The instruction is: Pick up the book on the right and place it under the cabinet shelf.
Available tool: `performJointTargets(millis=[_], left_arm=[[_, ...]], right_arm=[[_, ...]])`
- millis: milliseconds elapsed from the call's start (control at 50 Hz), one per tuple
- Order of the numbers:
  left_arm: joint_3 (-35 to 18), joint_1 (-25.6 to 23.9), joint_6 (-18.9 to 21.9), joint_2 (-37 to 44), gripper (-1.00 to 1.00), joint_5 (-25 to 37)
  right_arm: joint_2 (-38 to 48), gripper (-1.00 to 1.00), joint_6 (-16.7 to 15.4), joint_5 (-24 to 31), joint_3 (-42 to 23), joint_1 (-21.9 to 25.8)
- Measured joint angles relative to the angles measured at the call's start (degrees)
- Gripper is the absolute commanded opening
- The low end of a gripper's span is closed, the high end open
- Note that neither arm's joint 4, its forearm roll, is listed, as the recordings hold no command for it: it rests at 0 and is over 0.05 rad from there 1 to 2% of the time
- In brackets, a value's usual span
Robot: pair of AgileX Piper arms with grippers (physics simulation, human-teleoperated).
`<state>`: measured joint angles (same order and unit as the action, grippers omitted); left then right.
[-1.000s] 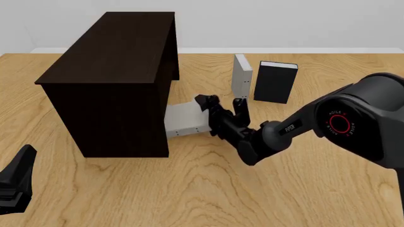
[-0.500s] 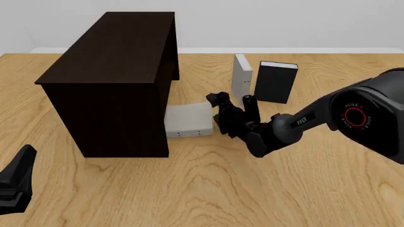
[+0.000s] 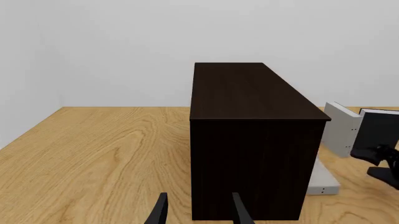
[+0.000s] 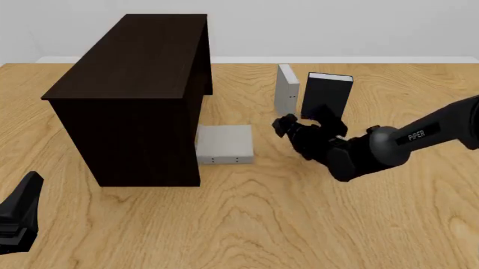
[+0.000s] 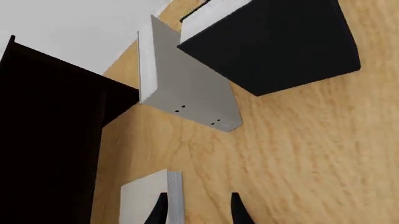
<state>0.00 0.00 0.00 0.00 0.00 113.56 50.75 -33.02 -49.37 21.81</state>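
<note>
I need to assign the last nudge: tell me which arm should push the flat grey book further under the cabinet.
Right. Its tool hangs open just beside the flat grey book, which lies half under the cabinet. The left tool sits at the near table edge, with the cabinet between it and the book.

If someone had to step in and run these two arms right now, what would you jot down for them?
Right gripper: open, holding nothing, hanging beside the flat grey book, between it and the two standing books.
Left gripper: open, idle at the near left, facing the cabinet.
The flat grey book lies on the table, one end tucked under the cabinet, the rest sticking out to its right.
The second grey book and the black book stand upright behind.
Done: book delivered and released.
Left: perhaps push it further in if it must sit fully under; otherwise park the right arm.
</note>
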Motion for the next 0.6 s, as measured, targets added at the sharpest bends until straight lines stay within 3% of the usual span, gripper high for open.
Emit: performJointTargets(millis=[280,600], left_arm=[[0.0,0.0,0.0,0.0,1.00,0.0],[0.0,0.0,0.0,0.0,1.00,0.0]], right_arm=[[-8.2,1.00,-14.9,5.0,3.2,-5.7],[-9.4,1.00,-26.7,7.2,2.8,-10.3]])
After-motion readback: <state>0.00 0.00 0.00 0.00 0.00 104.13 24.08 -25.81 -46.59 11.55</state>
